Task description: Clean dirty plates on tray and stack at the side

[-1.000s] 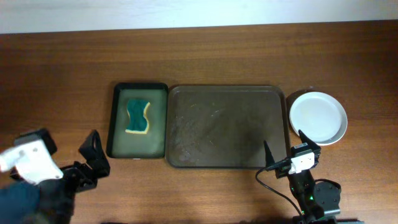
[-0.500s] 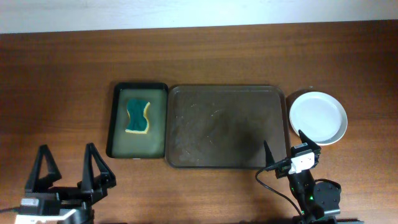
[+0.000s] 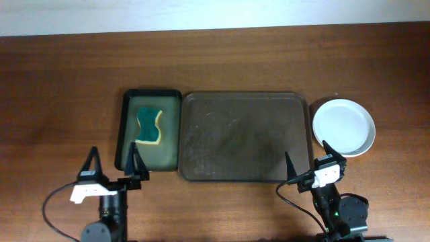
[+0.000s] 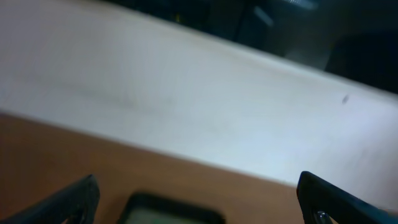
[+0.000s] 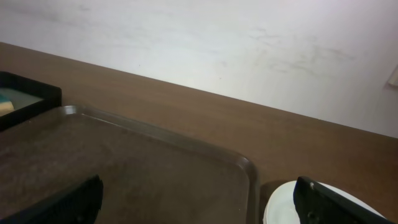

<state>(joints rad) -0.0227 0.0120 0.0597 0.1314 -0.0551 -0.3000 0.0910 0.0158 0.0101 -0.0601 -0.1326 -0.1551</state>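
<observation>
Near edge of the table [image 3: 60,87]: left gripper [image 3: 114,156] sits just in front of the near-left corner of the black tray [image 3: 127,134]. Fingers are spread wide with nothing between them. The left wrist view is blurred: two dark fingertips at the bottom corners and a sliver of the black tray's rim between them.

Right gripper [image 3: 307,160] sits at the near-right corner of the tray [image 3: 246,95], jaws wide apart, holding nothing. From overhead its left finger overlaps the tray's near rim; contact cannot be judged.

Mid-table: the tray lies with a long side toward the arms, its brown floor bare apart from faint pale streaks. The black tray lies just beside it on the left; touching or not cannot be told. A green-and-yellow sponge [image 3: 149,126] lies in its far half.

Plates [image 3: 343,126]: on the wood just right of the tray's far-right corner, off the tray. The top face is white, no smear seen. Only the top one shows, so the number stacked cannot be told.

Far side: table edge, then a white wall [image 5: 186,37]
</observation>
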